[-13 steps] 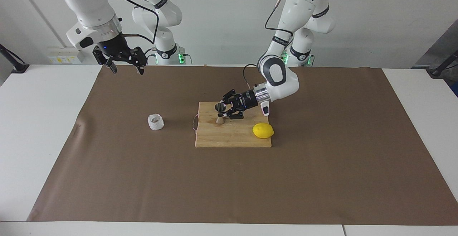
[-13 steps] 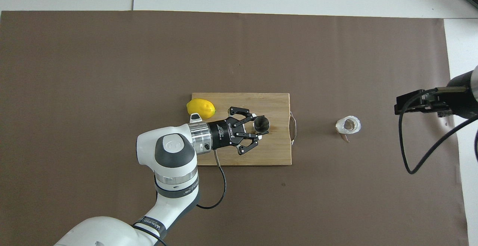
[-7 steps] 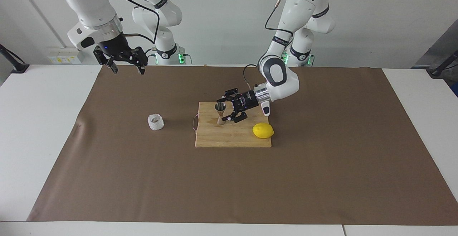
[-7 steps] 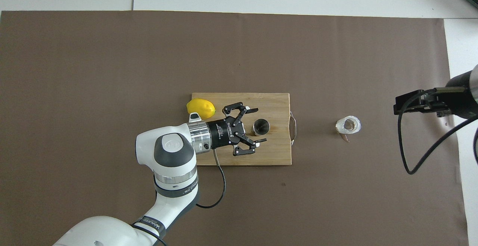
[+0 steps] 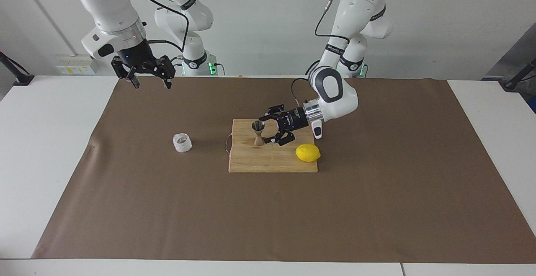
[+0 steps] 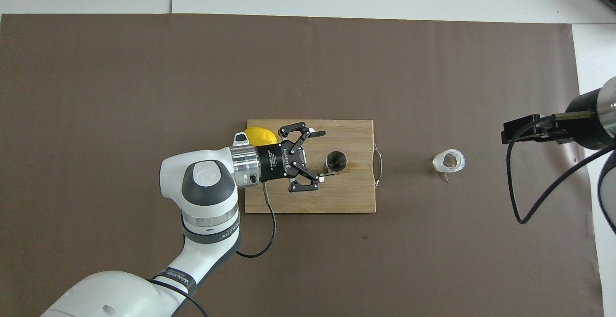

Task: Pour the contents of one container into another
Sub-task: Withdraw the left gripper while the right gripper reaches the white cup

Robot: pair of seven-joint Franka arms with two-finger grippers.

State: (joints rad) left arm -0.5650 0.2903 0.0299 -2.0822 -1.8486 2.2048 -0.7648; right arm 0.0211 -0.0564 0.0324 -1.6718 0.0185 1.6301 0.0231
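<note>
We see the cup [image 5: 182, 143] upright on the brown mat, nearest the right gripper [image 5: 151, 81], open and empty above; the left gripper [image 5: 270, 130], open, is beside the jigger [image 5: 258, 132].

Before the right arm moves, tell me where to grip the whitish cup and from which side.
Grip the whitish cup around its wall, fingers on two sides, coming in level from the right arm's end. It stands upright and squat on the brown mat with open space around it. The right gripper, open, hangs over the mat's edge.

yellow lemon [image 5: 307, 153], steel jigger [image 5: 258, 132] (shiny)
</note>
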